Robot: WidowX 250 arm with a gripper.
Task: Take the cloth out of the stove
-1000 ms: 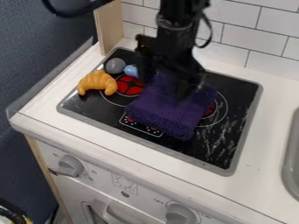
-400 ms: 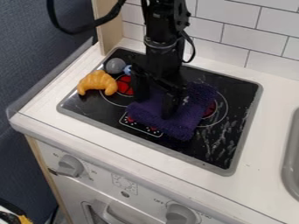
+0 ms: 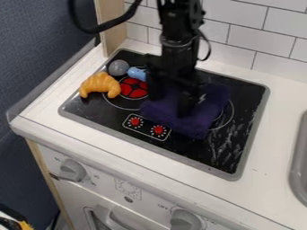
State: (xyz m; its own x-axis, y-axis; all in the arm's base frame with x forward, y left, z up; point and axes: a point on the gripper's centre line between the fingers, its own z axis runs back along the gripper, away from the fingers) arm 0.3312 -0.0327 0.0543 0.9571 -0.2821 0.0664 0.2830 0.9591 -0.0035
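The black gripper (image 3: pixel 172 101) hangs over the stove top (image 3: pixel 225 148), low against the left and middle part of the purple cloth (image 3: pixel 203 121). The cloth is a thick, dark, folded piece right of the red burner and over much of the right burner ring. Part of its upper left side is hidden behind the gripper. How firmly the cloth is held cannot be made out.
An orange croissant (image 3: pixel 99 85) and a grey-headed toy (image 3: pixel 119 68) with a blue handle lie at the stove's left. White tiles (image 3: pixel 276 45) stand behind, a wooden board (image 3: pixel 112 33) at back left, and a sink (image 3: pixel 301 166) at the right edge.
The gripper has gone left and down onto the cloth, then back to the right. Between the last two frames the cloth has shifted right and slightly back, uncovering the two red printed knobs.
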